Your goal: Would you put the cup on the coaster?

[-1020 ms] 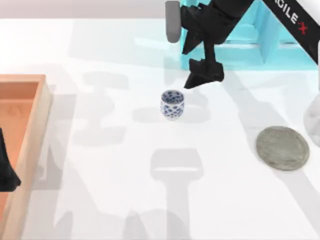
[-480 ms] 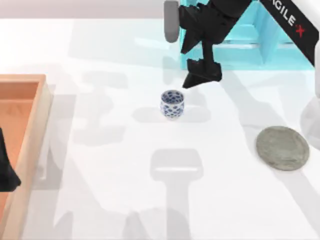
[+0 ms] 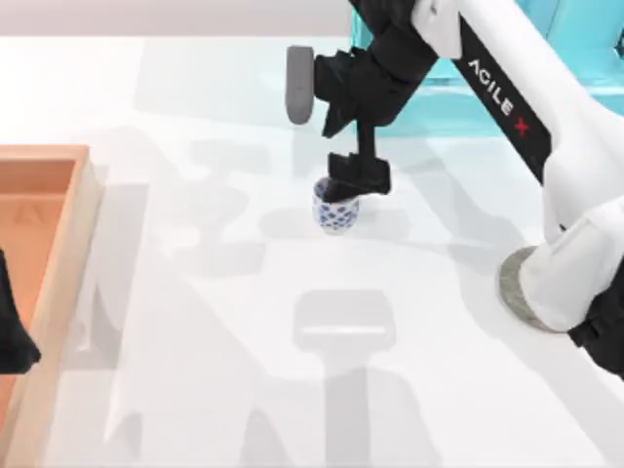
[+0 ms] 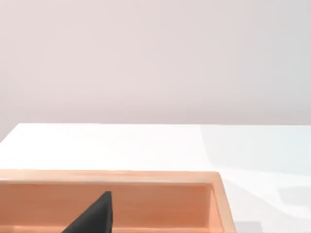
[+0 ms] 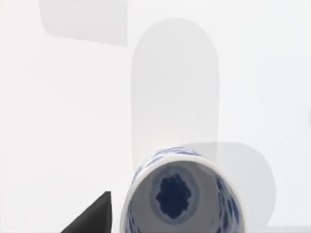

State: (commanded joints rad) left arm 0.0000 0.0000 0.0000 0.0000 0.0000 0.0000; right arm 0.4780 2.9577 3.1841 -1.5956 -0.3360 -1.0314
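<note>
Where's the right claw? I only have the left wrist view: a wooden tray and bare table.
Observer: In the top view the right claw is right over the cup, mid-table. Your left claw is parked over the wooden tray at the table's left edge.
Operator: Cup upright?
Observer: Yes. The right wrist view looks down into its open mouth, and it's empty.
Operator: And the coaster?
Observer: The coaster lies on the table's right side, partly hidden under the right arm and well apart from the cup.
</note>
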